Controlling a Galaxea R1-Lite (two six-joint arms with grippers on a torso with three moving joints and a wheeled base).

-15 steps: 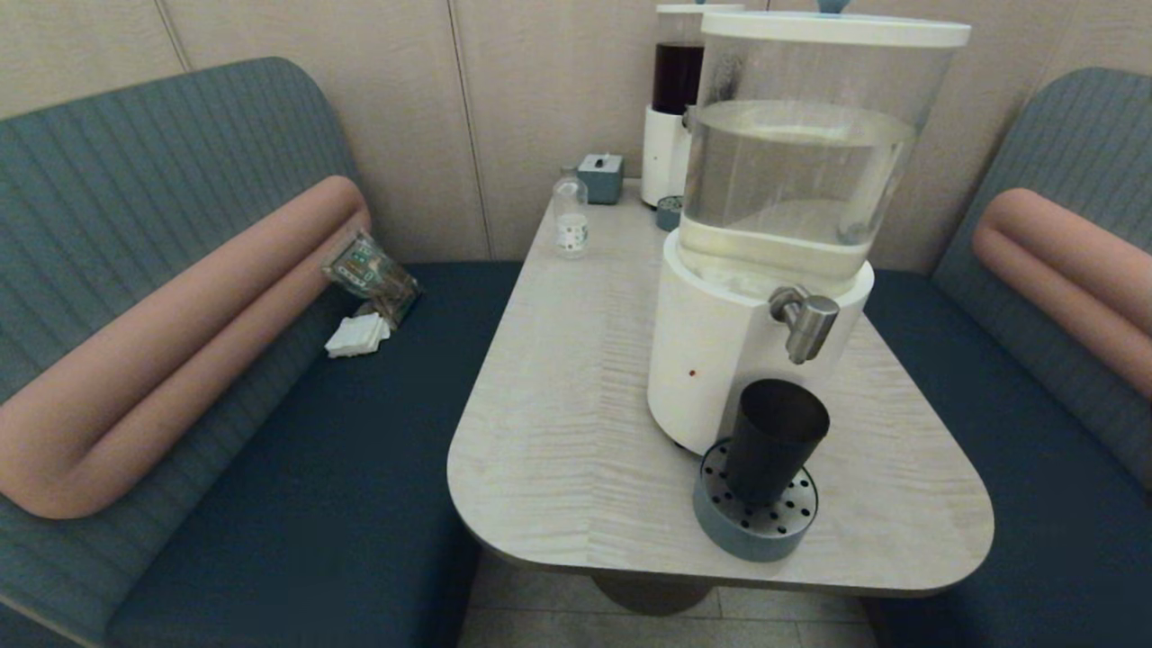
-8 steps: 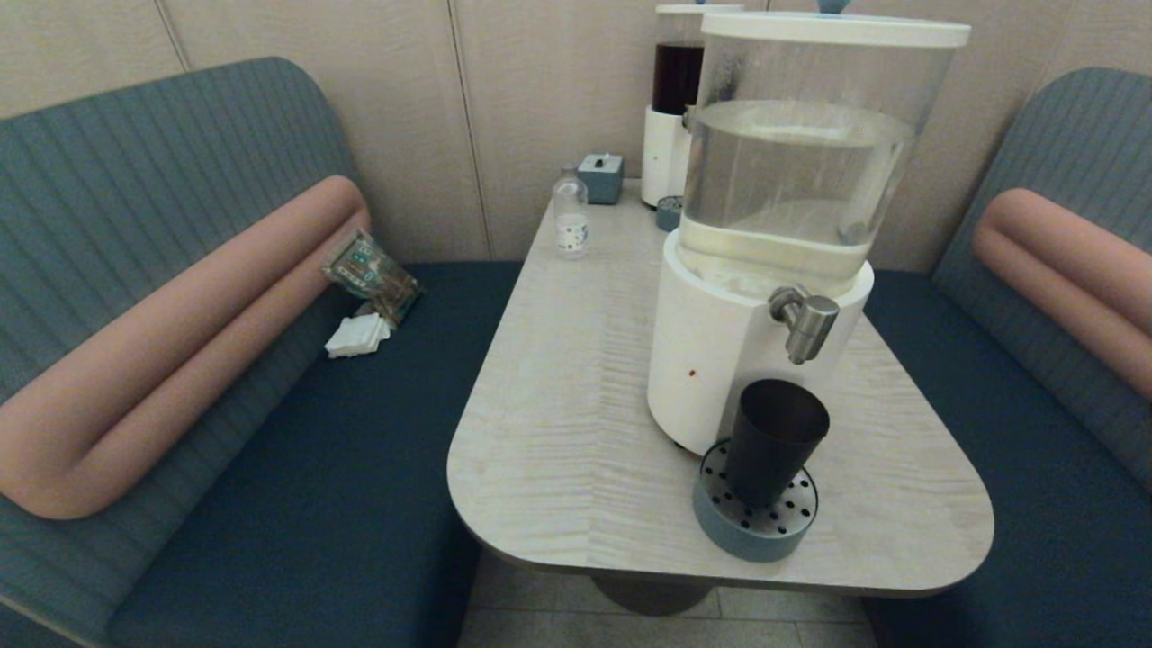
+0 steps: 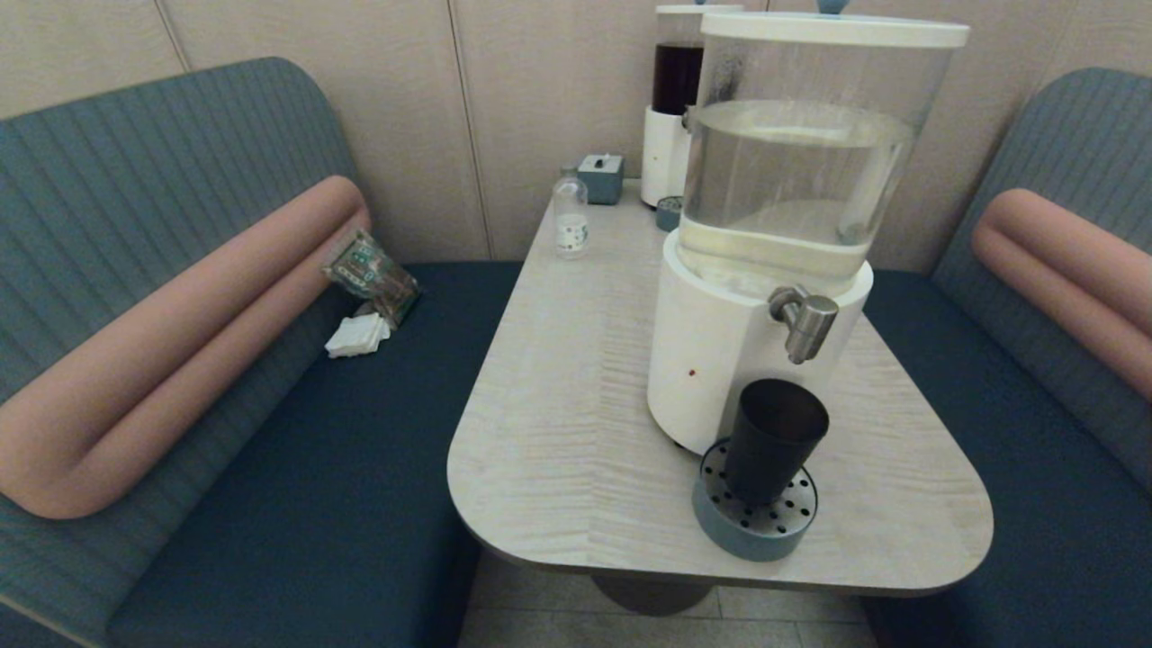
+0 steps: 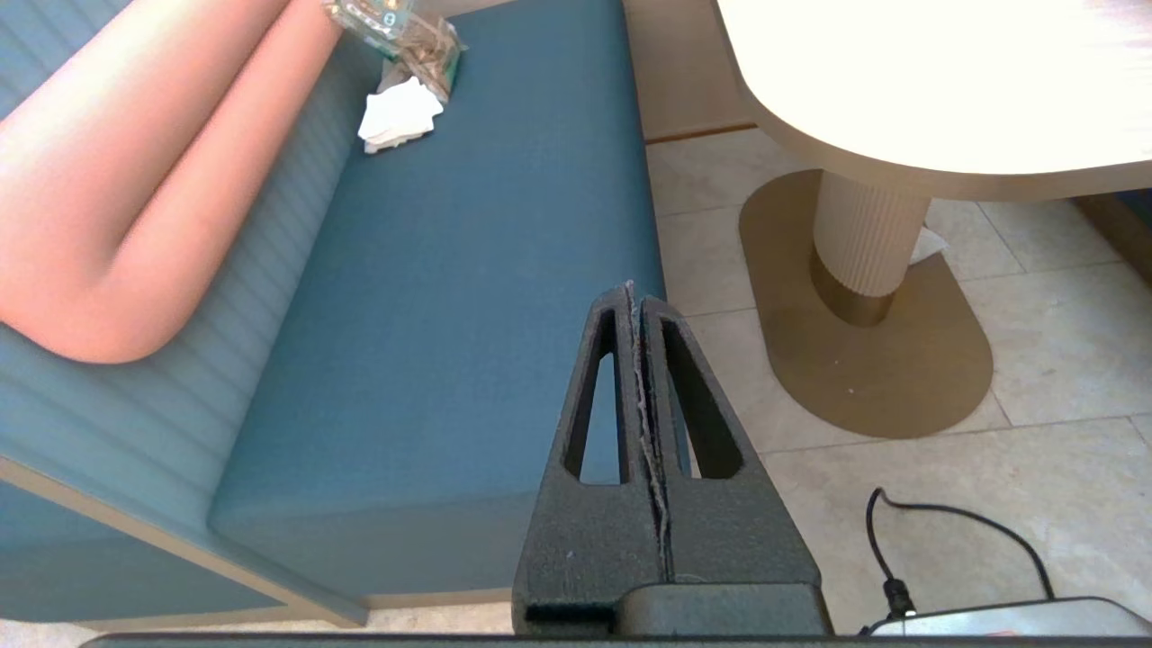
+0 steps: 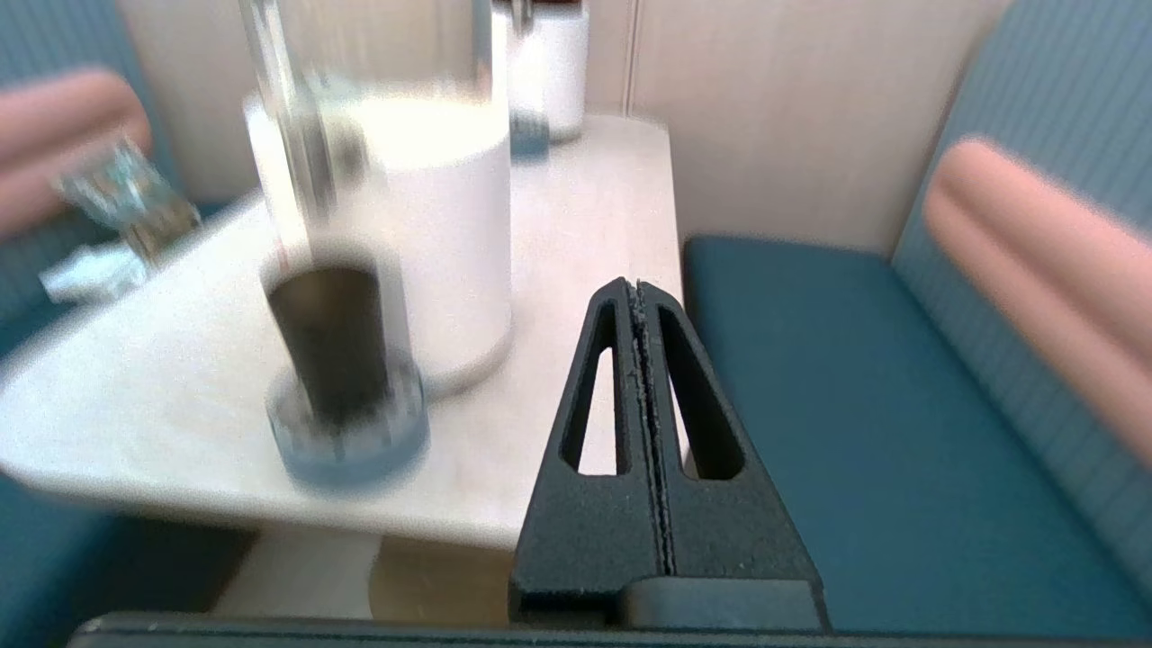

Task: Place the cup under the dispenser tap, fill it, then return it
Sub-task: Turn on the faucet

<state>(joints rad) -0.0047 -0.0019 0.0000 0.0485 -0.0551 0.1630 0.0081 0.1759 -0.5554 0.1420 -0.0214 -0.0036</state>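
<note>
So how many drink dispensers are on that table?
2. The large clear-tank dispenser stands near the front of the table, with the cup below the dispenser tap. A smaller dispenser with dark red liquid stands behind it by the wall, partly hidden.

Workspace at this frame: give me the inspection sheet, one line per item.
Surface: pale wood-grain table, rounded near end, on a pedestal.
Job's things: the cup stands upright on a round perforated drip tray, below the dispenser tap of the large dispenser, whose tank is partly full of clear liquid.
Clutter: small clear bottle, grey-blue box, second dispenser with dark liquid, far end.
Grippers: left pincer shut, low beside the left bench; right pincer shut, off the table's right side, apart from the cup.
Cables: black cable on the floor.
Surroundings: blue booth benches; wrapped packet and white napkins on the left bench.
</note>
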